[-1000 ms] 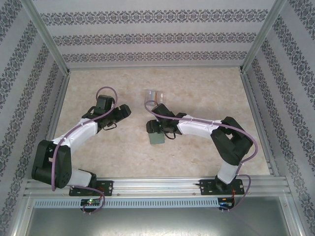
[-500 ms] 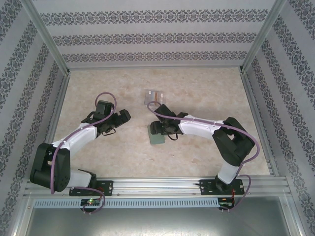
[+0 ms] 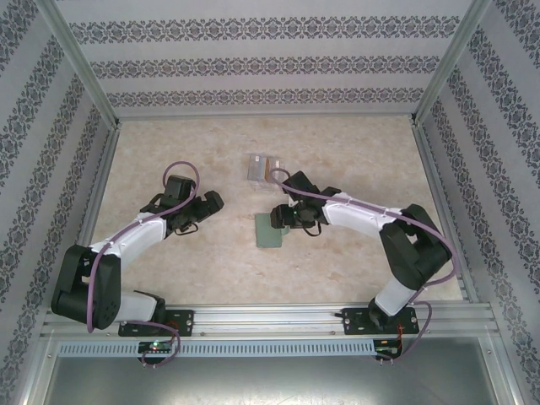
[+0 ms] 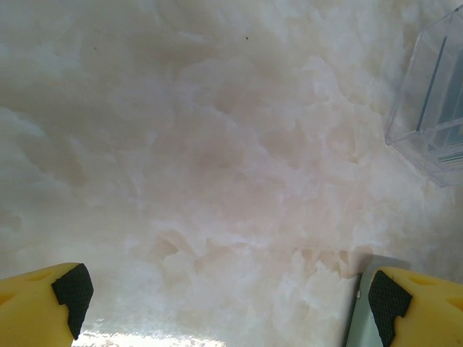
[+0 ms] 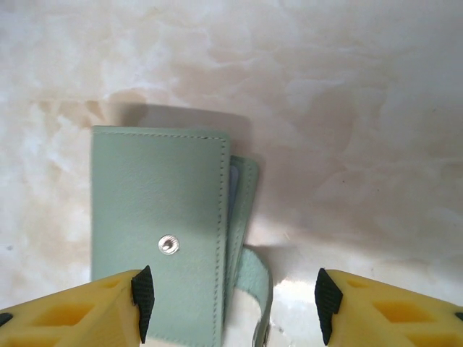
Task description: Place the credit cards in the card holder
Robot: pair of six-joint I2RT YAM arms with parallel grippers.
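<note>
The card holder (image 3: 268,230) is a sage-green wallet lying folded shut on the table, its snap up and its strap (image 5: 257,289) loose at the right. My right gripper (image 3: 281,216) hovers over its right edge, open. In the right wrist view the gripper (image 5: 233,300) straddles the card holder's (image 5: 159,210) right edge without pinching it. The credit cards (image 3: 267,165), one orange-edged, stand in a clear plastic stand (image 3: 261,166). My left gripper (image 3: 207,202) is wide open to the left, with nothing between its fingers (image 4: 72,289).
The clear stand (image 4: 434,108) shows at the upper right of the left wrist view, and the card holder's edge (image 4: 365,311) by the right finger. Aluminium frame posts and patterned walls bound the marble-look tabletop (image 3: 354,160).
My right gripper has pulled back to the right, uncovering more of the card holder. The left gripper has opened fully and drawn slightly toward the near side.
</note>
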